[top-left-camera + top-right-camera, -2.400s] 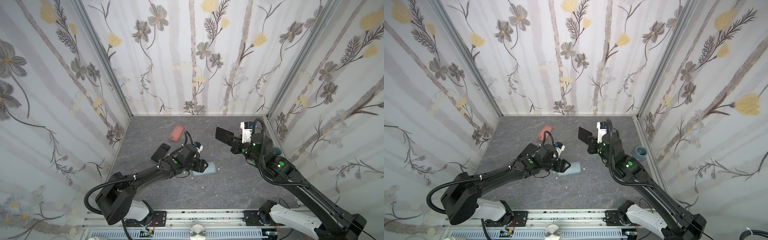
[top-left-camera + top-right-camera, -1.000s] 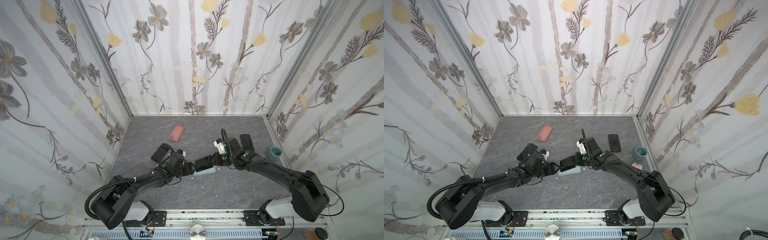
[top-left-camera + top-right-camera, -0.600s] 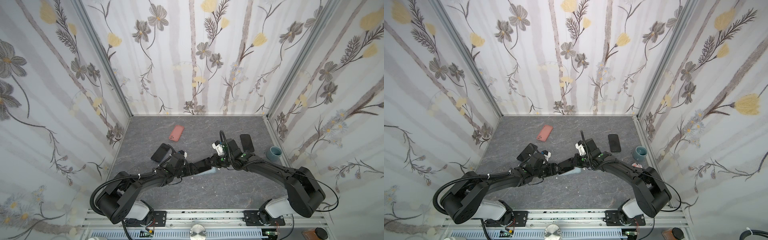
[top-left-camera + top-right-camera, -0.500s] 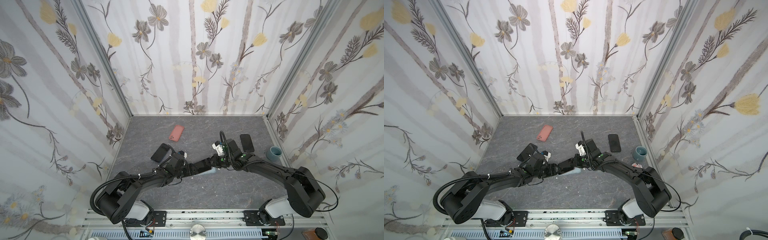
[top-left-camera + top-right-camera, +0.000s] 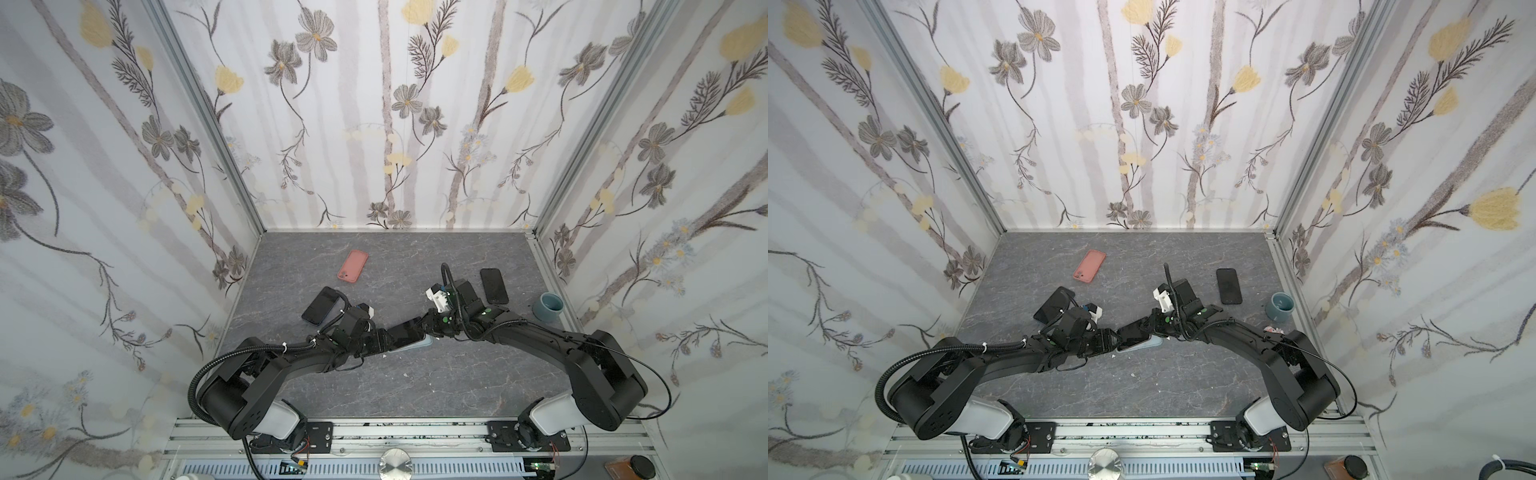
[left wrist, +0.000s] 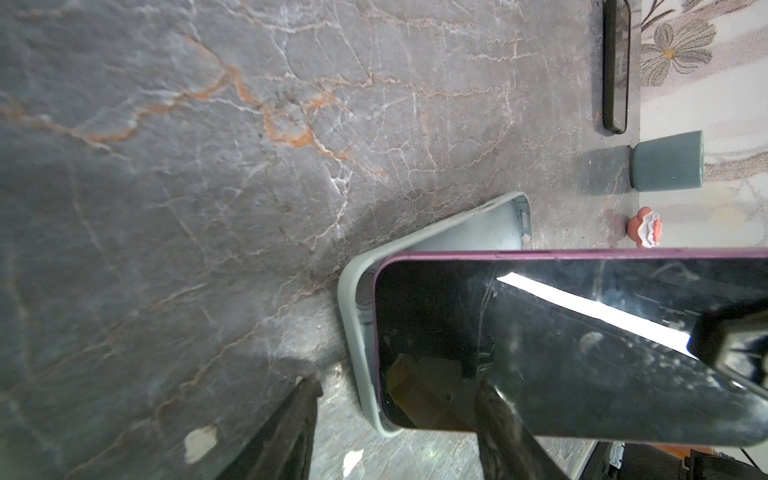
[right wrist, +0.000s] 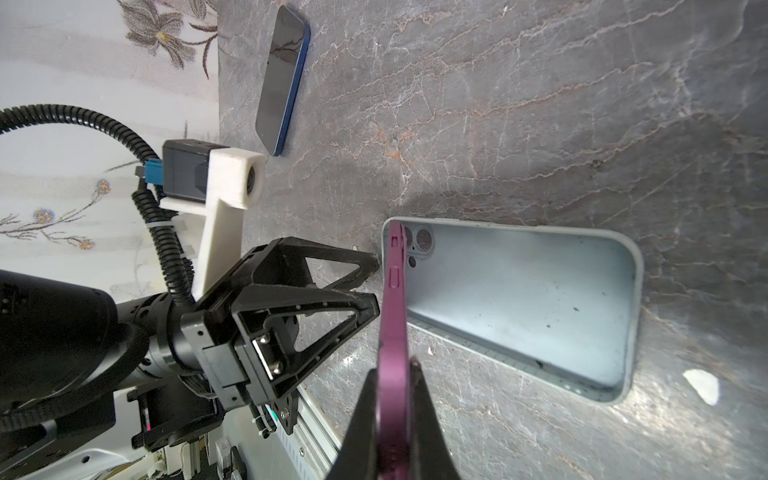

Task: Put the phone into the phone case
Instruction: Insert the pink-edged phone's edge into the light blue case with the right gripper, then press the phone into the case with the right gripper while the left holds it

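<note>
The purple phone (image 7: 392, 299) is clamped on edge in the right gripper (image 7: 392, 368), its far end set into the camera-cutout end of the pale phone case (image 7: 519, 299) lying ahead of the jaws. The left gripper (image 7: 376, 284) is held with jaws apart, its tips just beside that end

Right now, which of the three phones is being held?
The purple-edged phone, pinched in the right claw over the pale blue case; both dark phones lie flat on the table.
</note>
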Tool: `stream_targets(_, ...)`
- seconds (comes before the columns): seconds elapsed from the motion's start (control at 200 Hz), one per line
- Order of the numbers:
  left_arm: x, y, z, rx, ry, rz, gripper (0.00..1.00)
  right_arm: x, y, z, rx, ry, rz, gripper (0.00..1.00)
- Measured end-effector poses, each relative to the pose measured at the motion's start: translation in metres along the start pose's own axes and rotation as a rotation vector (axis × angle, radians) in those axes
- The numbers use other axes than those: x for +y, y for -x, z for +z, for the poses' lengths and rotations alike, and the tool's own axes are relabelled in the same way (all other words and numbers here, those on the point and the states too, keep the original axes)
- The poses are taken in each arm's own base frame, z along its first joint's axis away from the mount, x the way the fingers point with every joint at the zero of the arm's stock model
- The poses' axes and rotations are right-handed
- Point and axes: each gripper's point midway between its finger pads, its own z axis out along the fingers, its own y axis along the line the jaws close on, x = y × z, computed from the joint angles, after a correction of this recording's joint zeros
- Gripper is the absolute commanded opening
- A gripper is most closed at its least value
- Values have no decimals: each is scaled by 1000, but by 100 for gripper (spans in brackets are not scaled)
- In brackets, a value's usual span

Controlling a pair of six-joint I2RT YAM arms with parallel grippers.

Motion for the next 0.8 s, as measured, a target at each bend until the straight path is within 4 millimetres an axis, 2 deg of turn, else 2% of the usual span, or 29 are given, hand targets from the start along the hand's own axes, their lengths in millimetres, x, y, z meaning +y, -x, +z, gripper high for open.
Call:
stream_targets(0.425, -10, 5, 14, 12, -69, 9, 62, -19, -3, 6, 4, 59, 45, 0)
stream_targets(0.799, -7, 5, 10, -7, -58, 6, 62, -27, -6, 11, -6, 88, 55, 0)
